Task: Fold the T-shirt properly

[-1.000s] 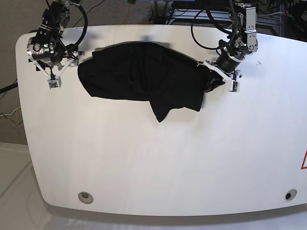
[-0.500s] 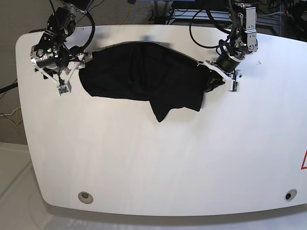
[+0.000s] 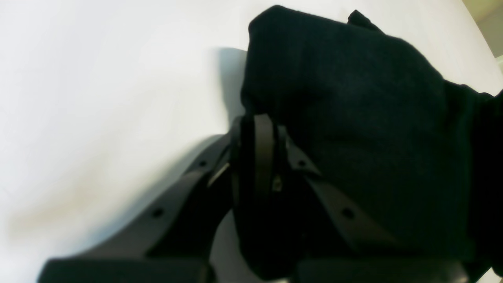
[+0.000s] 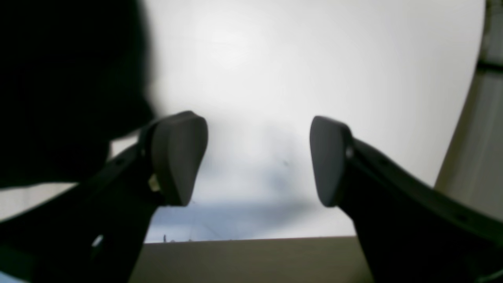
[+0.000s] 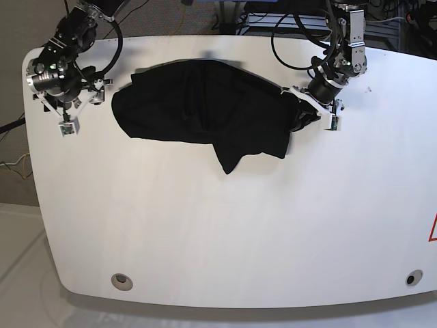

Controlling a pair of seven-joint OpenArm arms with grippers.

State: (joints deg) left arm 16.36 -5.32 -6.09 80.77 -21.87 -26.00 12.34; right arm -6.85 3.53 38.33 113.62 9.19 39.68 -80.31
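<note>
While the T-shirt [image 5: 205, 109] lies in a rumpled dark heap on the far half of the white table [image 5: 239, 225], neither smoothed nor squared, the fold proper looks not yet begun.

Left gripper [image 5: 307, 116]: jaws clamped tight on a bunched edge of the cloth at the heap's side. The left wrist view shows black fabric pinched between the closed fingers [image 3: 263, 157], the rest spreading away over the table. Judgement: this hold anchors one side so the garment can be pulled taut.

Right gripper [image 5: 76, 108]: jaws spread wide, nothing between them. The right wrist view shows only bare table between the two pads [image 4: 177, 157], with the dark cloth at the frame's left edge, beside the jaws and not within them. In the base view it hangs near the heap's opposite end, apart from the fabric. Judgement: it is placed to take that free end, giving a two-point hold for spreading.

One flap trails toward the near side. Orange tag and print not visible. Risk: layers are doubled over, so a blind pinch may catch more than one.
</note>
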